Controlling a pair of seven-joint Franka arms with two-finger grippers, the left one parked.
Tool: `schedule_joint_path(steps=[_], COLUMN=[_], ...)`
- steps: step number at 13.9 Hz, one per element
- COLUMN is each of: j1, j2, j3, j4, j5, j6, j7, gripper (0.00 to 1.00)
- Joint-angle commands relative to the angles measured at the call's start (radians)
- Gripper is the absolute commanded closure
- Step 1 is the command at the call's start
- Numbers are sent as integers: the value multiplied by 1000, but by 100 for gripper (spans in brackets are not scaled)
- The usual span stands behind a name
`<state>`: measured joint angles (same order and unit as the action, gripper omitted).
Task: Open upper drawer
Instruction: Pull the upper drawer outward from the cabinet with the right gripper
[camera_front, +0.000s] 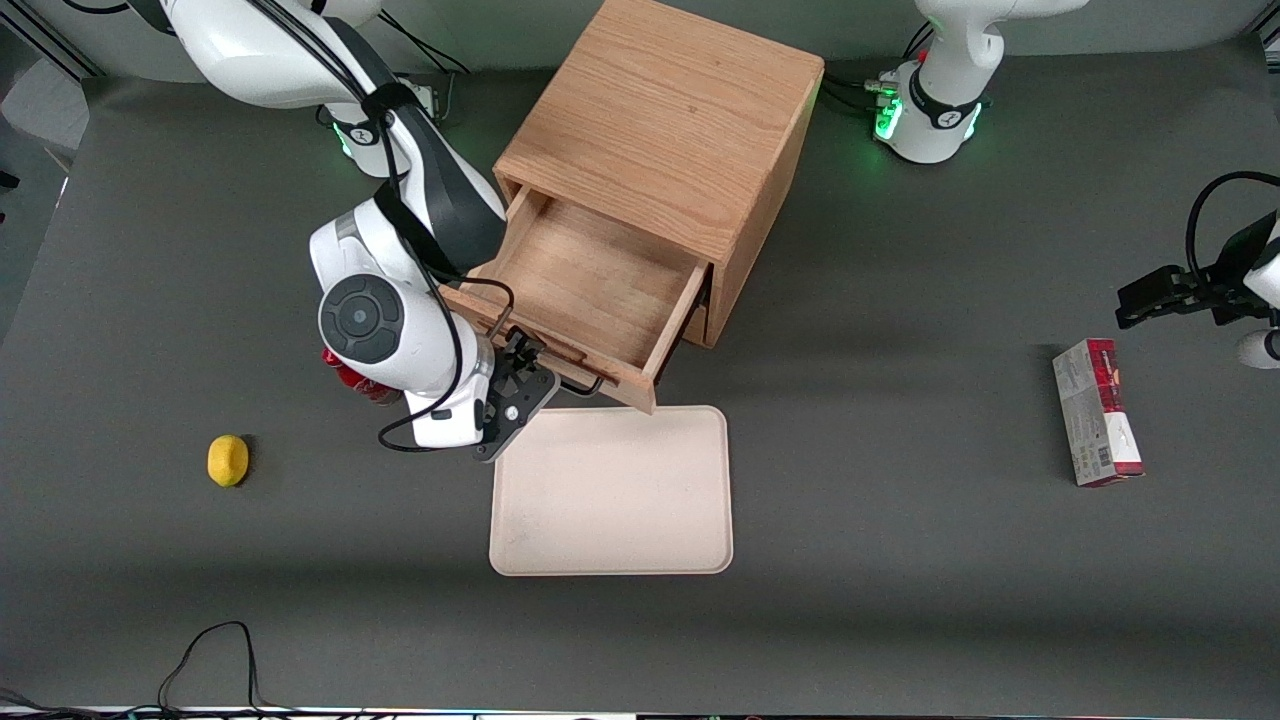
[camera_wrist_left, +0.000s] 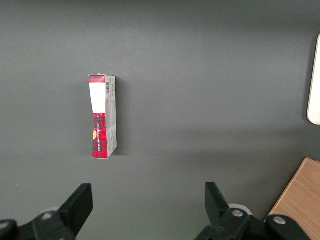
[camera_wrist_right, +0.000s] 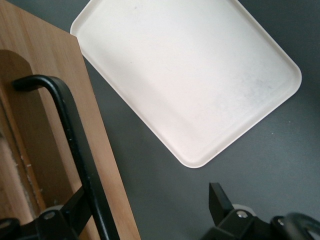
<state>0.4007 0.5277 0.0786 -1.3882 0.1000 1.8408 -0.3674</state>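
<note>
"Front view first: where is the upper drawer (camera_front: 590, 290)?"

"Pulled well out of the wooden cabinet (camera_front: 670, 120), its bare wood inside showing. Its front panel sits just above the far edge of the cream tray (camera_front: 612, 490) on the grey worktop (camera_front: 900, 550)."

"And the gripper (camera_front: 520, 375)?"

"At the drawer's front, by the end of the black handle (camera_front: 585, 385) nearer the working arm. In the right wrist view the gripper (camera_wrist_right: 145, 200) has its fingers (camera_wrist_right: 217, 200) spread wide. The handle (camera_wrist_right: 75, 135) runs between them, close against one finger, and they are not clamped on it."

"Anything else lying about?"

"A lemon (camera_front: 227, 460) towards the working arm's end and a red carton (camera_front: 1097, 412) towards the parked arm's end. A red can (camera_front: 350, 378) is half hidden under the arm."
</note>
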Motion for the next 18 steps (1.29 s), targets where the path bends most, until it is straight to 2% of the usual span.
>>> schedule_joint_path(steps=[1,18], j1=[-13,-57], j2=[35,101], j3=[4,6], j4=[44,143], j5=[-8,-3], j6=[-9,-8], j7=[-24,-56], gripper=[0,0])
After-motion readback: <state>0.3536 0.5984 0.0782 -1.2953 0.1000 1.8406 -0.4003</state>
